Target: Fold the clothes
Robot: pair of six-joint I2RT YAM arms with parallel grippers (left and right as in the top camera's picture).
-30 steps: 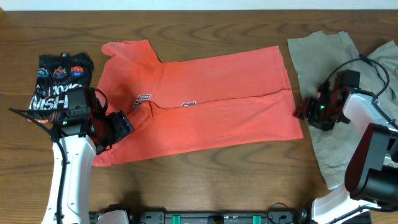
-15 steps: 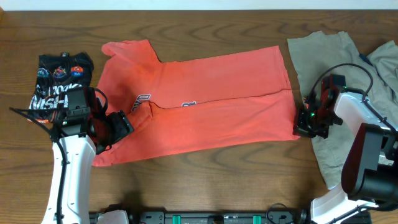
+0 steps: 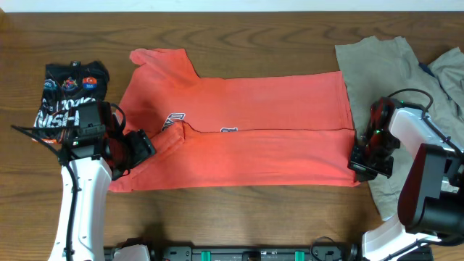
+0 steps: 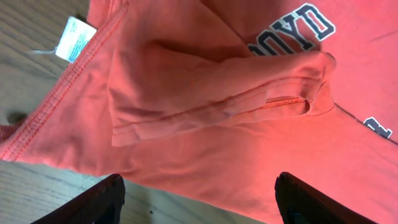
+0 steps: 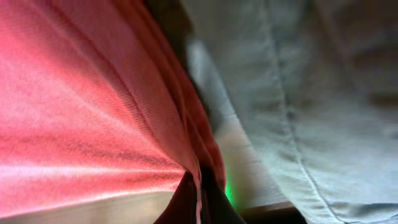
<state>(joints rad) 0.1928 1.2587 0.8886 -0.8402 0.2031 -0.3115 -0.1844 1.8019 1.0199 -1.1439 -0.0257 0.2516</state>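
surface: a dark wood-grain table (image 3: 239, 217) under an overhead camera, only a thin white strip beyond it in view.
shirt: the coral-red t-shirt (image 3: 239, 138) lies spread lengthwise across the middle of the table, folded along its length, navy-and-white letters peeking out at the fold line.
edges: the near long edge runs fairly straight – the sleeve end is rumpled, with a doubled-over sleeve (image 4: 211, 93) and a white label (image 4: 76, 38) showing in the left wrist view.
open room: bare wood runs along both long sides of the shirt.
neighbours: a khaki-beige garment (image 3: 377, 65) lies just beyond the shirt's hem end; a black printed garment (image 3: 69, 90) sits folded beyond its sleeve end.
left claw: the left gripper (image 4: 196, 205) hovers at the shirt's sleeve end, fingers spread wide, holding nothing.
right claw: the right gripper (image 5: 199, 199) is at the shirt's near hem corner, fingertips closed together with red fabric pinched between them – khaki cloth just beside.
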